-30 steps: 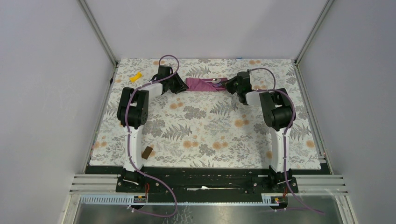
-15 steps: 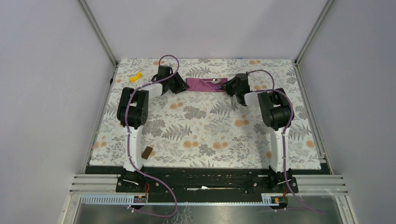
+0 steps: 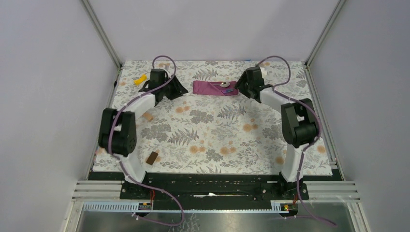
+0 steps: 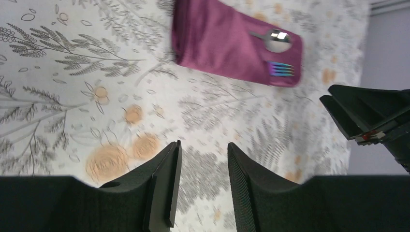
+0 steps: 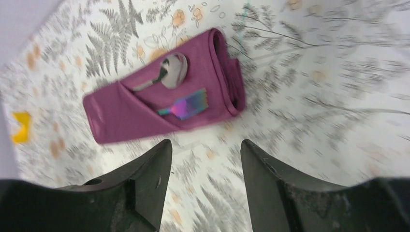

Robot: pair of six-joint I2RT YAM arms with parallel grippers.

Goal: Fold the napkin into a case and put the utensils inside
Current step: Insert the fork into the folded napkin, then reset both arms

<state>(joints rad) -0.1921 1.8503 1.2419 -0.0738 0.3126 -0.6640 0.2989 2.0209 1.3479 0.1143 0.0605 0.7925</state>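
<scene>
A second ago my left claw (image 3: 178, 92) sat at the left end of the case (image 3: 215, 87) and my right claw (image 3: 241, 87) was pressed at its right end; now both have backed off, and cloth shows bare at each end; my left elbow has swung out toward the left edge of the mat (image 3: 208, 140), my right elbow out toward the right; where my left forearm lay, a small tan block (image 3: 148, 116) now shows.

The case has stayed put, a slim plum strip lying left to right near the far edge; the spoon (image 5: 174, 70) and the fork (image 5: 186, 105) are tucked in its pocket, heads out at the right end, side by side.

From the left wrist, my left claw (image 4: 202, 150) stands parted with only mat between the fingers, well apart from the case (image 4: 227, 43); my right claw (image 5: 205, 145) is spread wider, empty too, the case (image 5: 145, 108) just beyond its tips.

Behind the case there is little mat before the far wall; the yellow piece (image 3: 141, 79) sits by the far left corner, close to my left wrist; a brown block (image 3: 153, 157) lies near the front edge by my left base; between my arms, toward me, the mat is bare.
</scene>
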